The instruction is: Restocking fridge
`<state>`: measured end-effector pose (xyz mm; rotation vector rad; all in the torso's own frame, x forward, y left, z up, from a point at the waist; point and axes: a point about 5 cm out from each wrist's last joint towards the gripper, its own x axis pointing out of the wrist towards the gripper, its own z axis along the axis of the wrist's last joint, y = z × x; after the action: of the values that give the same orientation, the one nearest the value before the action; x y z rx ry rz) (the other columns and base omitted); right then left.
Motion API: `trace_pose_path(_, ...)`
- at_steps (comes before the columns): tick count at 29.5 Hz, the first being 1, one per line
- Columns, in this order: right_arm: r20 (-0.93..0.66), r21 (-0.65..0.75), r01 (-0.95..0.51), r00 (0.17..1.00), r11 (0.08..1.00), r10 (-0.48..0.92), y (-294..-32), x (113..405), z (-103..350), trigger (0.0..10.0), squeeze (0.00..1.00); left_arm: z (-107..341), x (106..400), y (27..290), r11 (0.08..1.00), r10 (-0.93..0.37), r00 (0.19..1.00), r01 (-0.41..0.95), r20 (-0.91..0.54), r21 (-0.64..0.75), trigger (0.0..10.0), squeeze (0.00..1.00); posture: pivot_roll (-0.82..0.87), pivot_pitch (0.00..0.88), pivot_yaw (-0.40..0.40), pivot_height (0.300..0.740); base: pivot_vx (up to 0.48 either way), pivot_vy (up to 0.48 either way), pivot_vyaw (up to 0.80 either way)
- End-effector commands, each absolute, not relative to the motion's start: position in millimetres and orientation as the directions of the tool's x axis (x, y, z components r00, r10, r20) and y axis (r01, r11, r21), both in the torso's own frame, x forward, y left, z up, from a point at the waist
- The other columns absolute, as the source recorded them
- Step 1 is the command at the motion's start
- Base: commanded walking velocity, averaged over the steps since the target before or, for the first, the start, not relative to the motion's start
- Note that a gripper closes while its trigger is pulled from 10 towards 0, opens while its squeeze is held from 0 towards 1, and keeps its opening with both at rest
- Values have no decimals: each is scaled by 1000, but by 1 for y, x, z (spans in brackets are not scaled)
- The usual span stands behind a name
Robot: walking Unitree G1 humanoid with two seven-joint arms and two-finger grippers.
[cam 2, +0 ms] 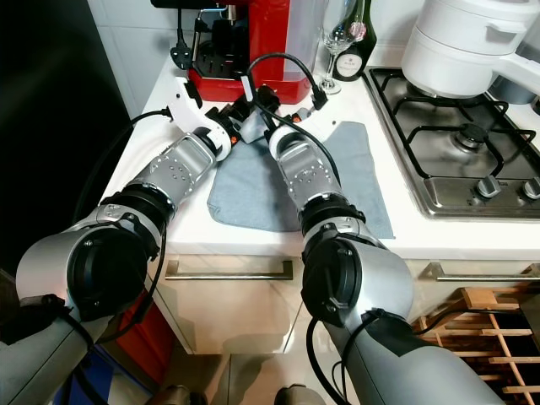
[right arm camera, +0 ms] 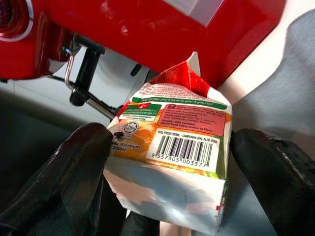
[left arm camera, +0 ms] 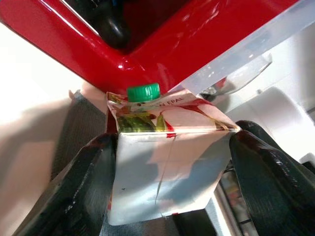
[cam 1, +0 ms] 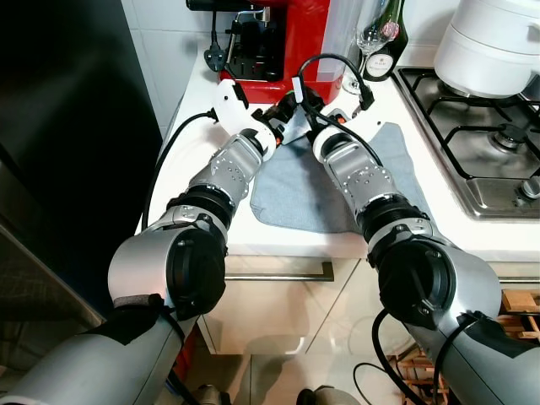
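above grey cloth point(cam 1: 295, 190) both grippers' jaws pinch juice carton point(left arm camera: 165, 162), green cap point(left arm camera: 143, 92) seemingly towards red machine point(cam 1: 291, 38).

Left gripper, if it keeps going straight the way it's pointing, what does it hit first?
The carton, which already sits between the left gripper's fingers. Straight past it stands the red coffee machine, seemingly close behind, though depth is hard to judge.

White tiled wall point(cam 1: 160, 51); white counter point(cam 1: 190, 126); steel hob point(cam 1: 472, 143).
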<state>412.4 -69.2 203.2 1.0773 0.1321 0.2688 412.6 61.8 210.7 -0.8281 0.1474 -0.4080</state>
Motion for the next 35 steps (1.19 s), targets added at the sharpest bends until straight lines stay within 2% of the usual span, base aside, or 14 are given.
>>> trace_pose_path(1,72,881,-230,929,413,364,-47,411,219,10000,0,221,409,42,540,-491,866,384,89,-749,10000,0,-157,35,1,740,0,0,0)
trace_pose_path(7,133,866,-310,899,393,417,-34,409,232,10000,0,228,408,37,497,-525,839,439,145,-748,10000,0,-130,14,-5,740,0,0,0)
trace_pose_path(10,198,855,-378,870,355,451,-25,406,243,10000,0,235,408,39,462,-542,815,492,205,-738,10000,0,-105,0,-17,740,0,0,0)
trace_pose_path(20,183,866,-353,883,355,433,-40,389,221,10000,0,229,407,59,475,-587,771,573,245,-667,10000,0,-71,0,-34,740,0,0,0)
trace_pose_path(23,188,821,-376,889,430,418,-51,375,214,10000,0,223,404,72,503,-607,758,600,241,-622,10000,0,-63,0,-32,740,0,0,0)
trace_pose_path(25,180,716,-387,906,580,383,-62,363,204,10000,0,219,400,83,522,-614,752,615,239,-591,10000,0,-60,0,-28,740,0,0,0)
trace_pose_path(26,180,716,-387,906,580,383,-62,363,204,10000,0,219,400,83,522,-614,752,615,239,-591,10000,0,-60,0,-28,740,0,0,0)
trace_pose_path(27,174,650,-385,915,655,365,-69,355,199,10000,0,217,397,88,534,-617,751,618,233,-577,10000,0,-62,0,-27,740,0,0,0)
trace_pose_path(29,147,590,-341,937,732,318,-83,343,190,10000,0,213,386,95,542,-622,750,619,225,-568,10000,0,-67,0,-20,740,0,0,0)
trace_pose_path(33,126,508,-287,957,812,260,-105,320,181,10000,0,208,351,93,538,-664,718,651,206,-536,10000,0,-74,0,-15,740,0,0,0)
trace_pose_path(35,124,501,-287,957,816,261,-106,318,180,10000,0,208,348,92,540,-666,718,651,202,-534,10000,0,-75,0,-15,740,0,0,0)
